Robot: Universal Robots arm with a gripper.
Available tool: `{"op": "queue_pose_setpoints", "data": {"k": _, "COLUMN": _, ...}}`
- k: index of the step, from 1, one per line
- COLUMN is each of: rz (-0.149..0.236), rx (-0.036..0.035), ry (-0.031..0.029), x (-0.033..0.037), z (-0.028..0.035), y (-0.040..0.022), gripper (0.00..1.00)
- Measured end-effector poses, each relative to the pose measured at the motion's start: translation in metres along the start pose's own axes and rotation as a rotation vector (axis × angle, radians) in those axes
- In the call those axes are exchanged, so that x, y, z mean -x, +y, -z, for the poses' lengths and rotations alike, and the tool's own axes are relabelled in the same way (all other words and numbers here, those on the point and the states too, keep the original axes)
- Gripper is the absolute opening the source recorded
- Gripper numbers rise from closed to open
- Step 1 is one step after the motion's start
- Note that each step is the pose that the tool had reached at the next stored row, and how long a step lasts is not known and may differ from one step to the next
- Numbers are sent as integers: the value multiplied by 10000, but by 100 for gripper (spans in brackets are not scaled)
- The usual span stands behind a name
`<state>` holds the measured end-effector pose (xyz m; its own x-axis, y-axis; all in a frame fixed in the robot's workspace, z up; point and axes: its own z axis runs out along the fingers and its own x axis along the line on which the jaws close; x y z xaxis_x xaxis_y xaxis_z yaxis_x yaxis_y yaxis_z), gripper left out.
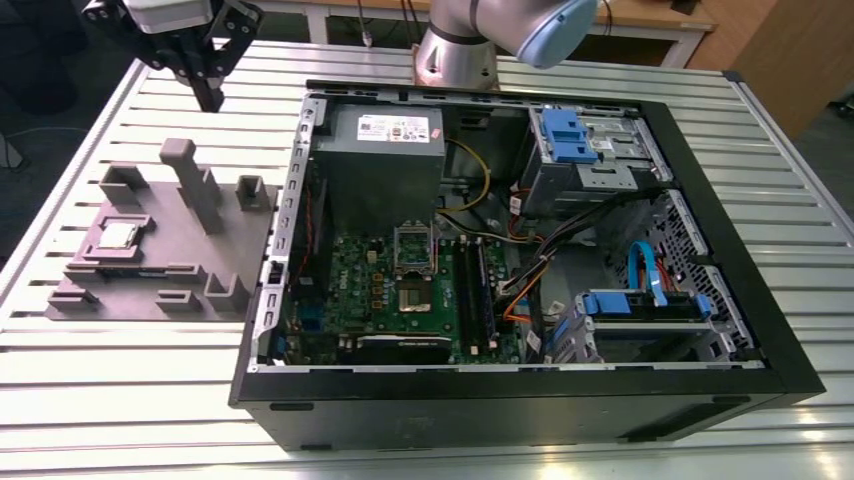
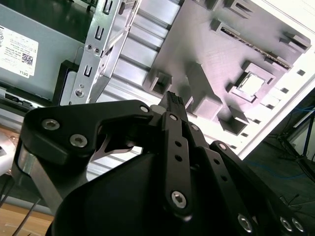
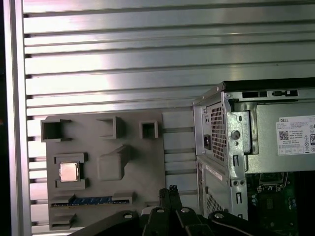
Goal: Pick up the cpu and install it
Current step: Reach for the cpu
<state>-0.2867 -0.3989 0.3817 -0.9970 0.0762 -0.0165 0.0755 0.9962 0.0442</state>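
The cpu (image 1: 120,235) is a small silvery square lying flat in a recess of the grey moulded tray (image 1: 160,285), on the exterior view's left. Both wrist views show the cpu (image 3: 69,171) (image 2: 251,84) seated in the tray (image 3: 133,169) (image 2: 197,49). My gripper (image 1: 210,98) hangs high above the slatted table, beyond the tray's far edge and near the case's back corner. Its black fingertips (image 3: 172,189) (image 2: 172,97) are pressed together with nothing between them. The shiny socket frame (image 1: 414,245) stands on the green motherboard inside the open computer case.
The open black computer case (image 1: 747,260) takes up the middle and the exterior view's right. It holds a grey power supply (image 1: 380,150), blue drive brackets (image 1: 567,135) and loose cables. A tall post rises from the tray. The arm's base (image 1: 454,50) stands behind the case.
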Motion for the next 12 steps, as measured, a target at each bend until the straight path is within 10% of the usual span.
{"op": "queue_pose_setpoints", "data": {"k": 12, "rz": 0, "rx": 0, "ry": 0, "x": -38, "z": 0, "y": -3, "gripper": 11}}
